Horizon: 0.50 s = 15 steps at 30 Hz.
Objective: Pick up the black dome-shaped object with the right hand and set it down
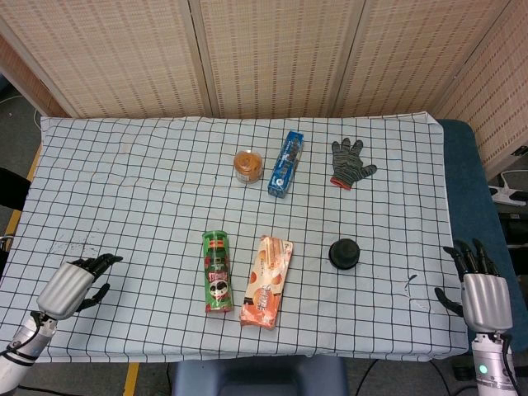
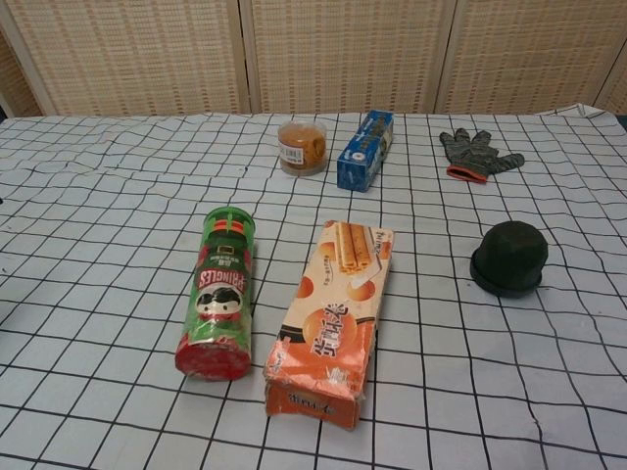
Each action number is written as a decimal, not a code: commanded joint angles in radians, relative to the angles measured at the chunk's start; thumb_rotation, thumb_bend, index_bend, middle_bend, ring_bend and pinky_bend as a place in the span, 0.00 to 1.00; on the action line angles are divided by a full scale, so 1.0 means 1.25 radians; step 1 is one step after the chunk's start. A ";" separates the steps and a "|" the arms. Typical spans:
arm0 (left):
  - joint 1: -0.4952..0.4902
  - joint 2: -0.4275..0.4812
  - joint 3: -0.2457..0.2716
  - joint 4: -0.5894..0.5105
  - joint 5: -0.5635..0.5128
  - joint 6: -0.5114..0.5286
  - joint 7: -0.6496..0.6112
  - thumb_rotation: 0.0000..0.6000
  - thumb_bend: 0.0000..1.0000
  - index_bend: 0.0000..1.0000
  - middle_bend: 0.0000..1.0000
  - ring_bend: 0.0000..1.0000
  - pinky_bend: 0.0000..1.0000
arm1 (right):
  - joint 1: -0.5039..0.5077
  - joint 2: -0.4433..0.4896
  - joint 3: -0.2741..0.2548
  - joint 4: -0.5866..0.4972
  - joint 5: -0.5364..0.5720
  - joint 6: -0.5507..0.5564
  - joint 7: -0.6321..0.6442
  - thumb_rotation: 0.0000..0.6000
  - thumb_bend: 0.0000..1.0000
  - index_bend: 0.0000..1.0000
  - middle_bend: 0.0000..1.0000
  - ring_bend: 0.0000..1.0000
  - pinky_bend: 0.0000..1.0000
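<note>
The black dome-shaped object (image 1: 344, 253) (image 2: 508, 258) sits on the checkered tablecloth, right of centre, with nothing touching it. My right hand (image 1: 478, 287) hovers above the table's right front corner, well to the right of the dome, with its fingers spread and nothing in them. My left hand (image 1: 76, 283) hovers above the left front edge, fingers loosely extended, holding nothing. Neither hand shows in the chest view.
A green Pringles can (image 1: 217, 271) (image 2: 218, 291) and an orange biscuit box (image 1: 266, 280) (image 2: 333, 318) lie left of the dome. Further back are a small jar (image 1: 247, 166) (image 2: 301, 146), a blue box (image 1: 286, 162) (image 2: 365, 149) and a grey glove (image 1: 350, 162) (image 2: 476, 153).
</note>
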 commanded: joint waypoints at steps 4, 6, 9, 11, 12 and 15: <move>0.001 0.001 0.001 -0.003 0.003 0.003 0.006 1.00 0.45 0.23 0.27 0.46 0.63 | 0.001 0.009 -0.006 -0.007 -0.001 -0.009 -0.005 1.00 0.09 0.21 0.12 0.00 0.24; 0.002 0.000 0.001 -0.002 0.002 0.002 0.011 1.00 0.45 0.23 0.27 0.46 0.63 | 0.006 0.012 -0.007 -0.005 -0.007 -0.016 0.004 1.00 0.09 0.20 0.12 0.00 0.24; 0.001 0.000 -0.001 -0.005 0.000 0.000 0.009 1.00 0.45 0.23 0.27 0.46 0.63 | 0.017 0.011 -0.011 0.017 -0.017 -0.033 0.025 1.00 0.09 0.16 0.12 0.00 0.24; 0.001 0.001 -0.002 -0.005 -0.001 0.002 0.006 1.00 0.45 0.23 0.27 0.46 0.63 | 0.026 0.011 -0.014 0.026 -0.013 -0.056 0.037 1.00 0.09 0.14 0.12 0.00 0.24; 0.002 0.001 -0.003 -0.004 -0.002 0.004 0.003 1.00 0.45 0.23 0.27 0.46 0.63 | 0.033 0.013 -0.015 0.027 -0.005 -0.078 0.046 1.00 0.09 0.12 0.12 0.00 0.23; 0.005 0.006 -0.004 -0.005 -0.009 0.005 -0.010 1.00 0.45 0.24 0.27 0.46 0.63 | 0.057 0.012 -0.008 0.028 0.026 -0.134 0.054 1.00 0.09 0.10 0.12 0.00 0.23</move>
